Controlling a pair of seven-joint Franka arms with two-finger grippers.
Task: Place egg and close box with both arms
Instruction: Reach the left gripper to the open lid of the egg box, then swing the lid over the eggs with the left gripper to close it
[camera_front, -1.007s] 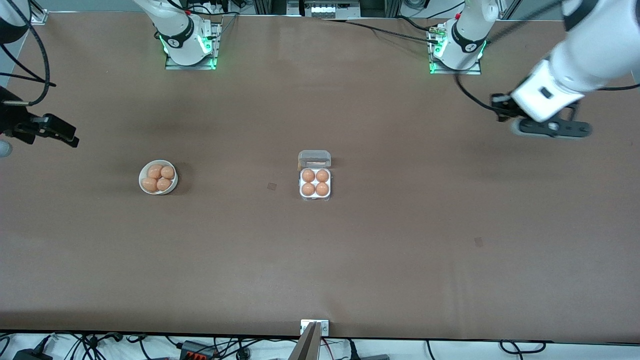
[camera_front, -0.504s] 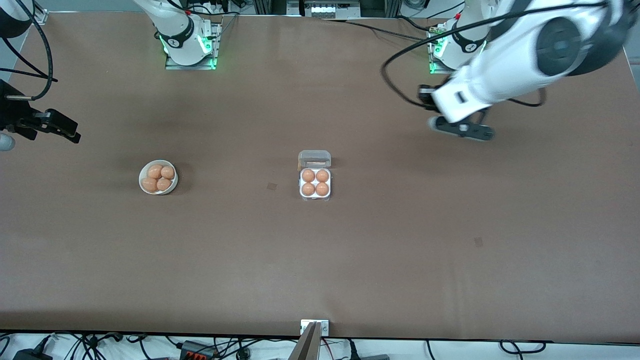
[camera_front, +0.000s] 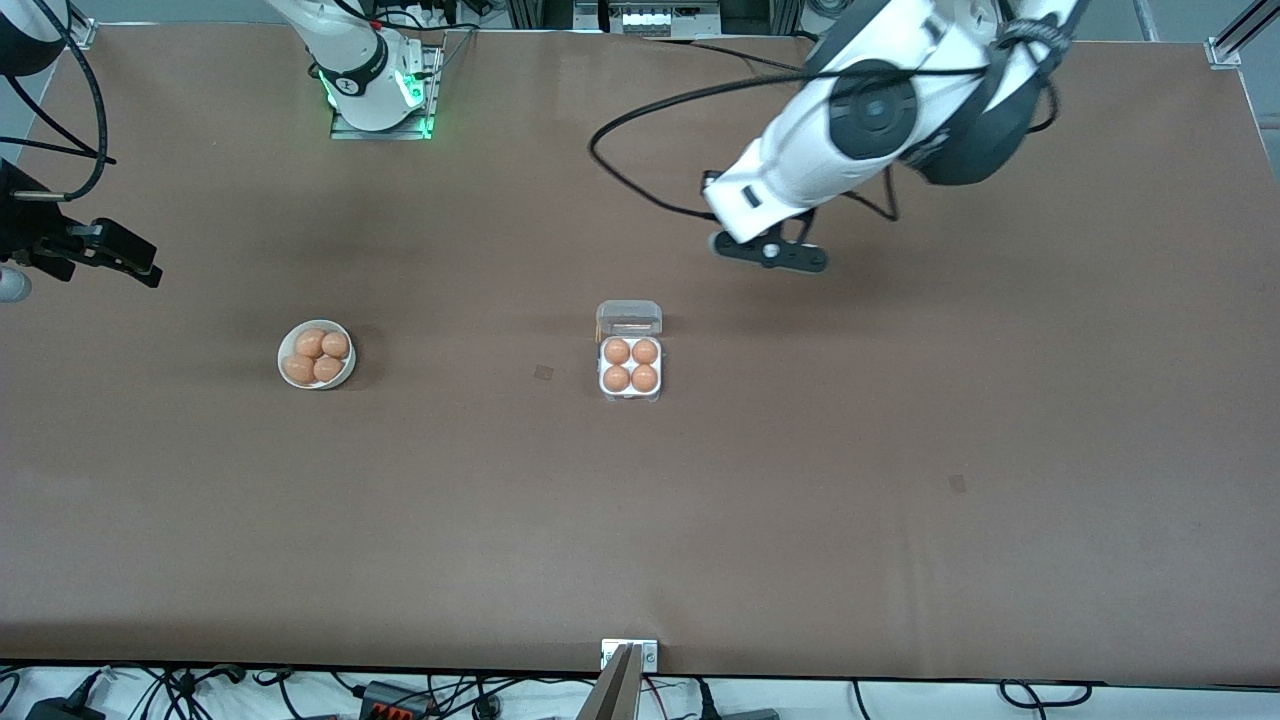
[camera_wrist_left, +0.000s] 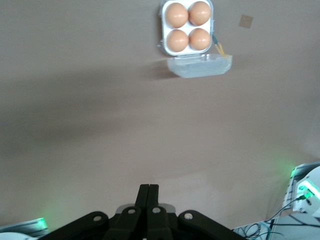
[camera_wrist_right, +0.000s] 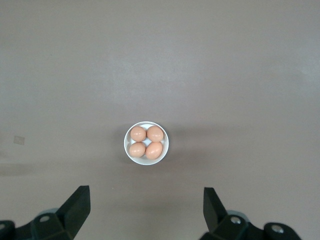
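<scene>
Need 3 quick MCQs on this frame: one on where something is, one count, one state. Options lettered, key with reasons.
1. Where does the white bowl sit relative to the egg carton?
A. toward the right arm's end of the table
B. toward the left arm's end
C. on top of the carton

2. How many eggs are in the carton?
A. two
B. three
C. four

3. What state is the carton's lid in?
A. closed flat over the eggs
B. open, hinged back
C. removed and lying in the bowl

Key:
1 A, the bowl lies on the right arm's side in the front view.
2 C, all four cells hold an egg in the left wrist view.
3 B, the clear lid stands clear of the uncovered eggs.
</scene>
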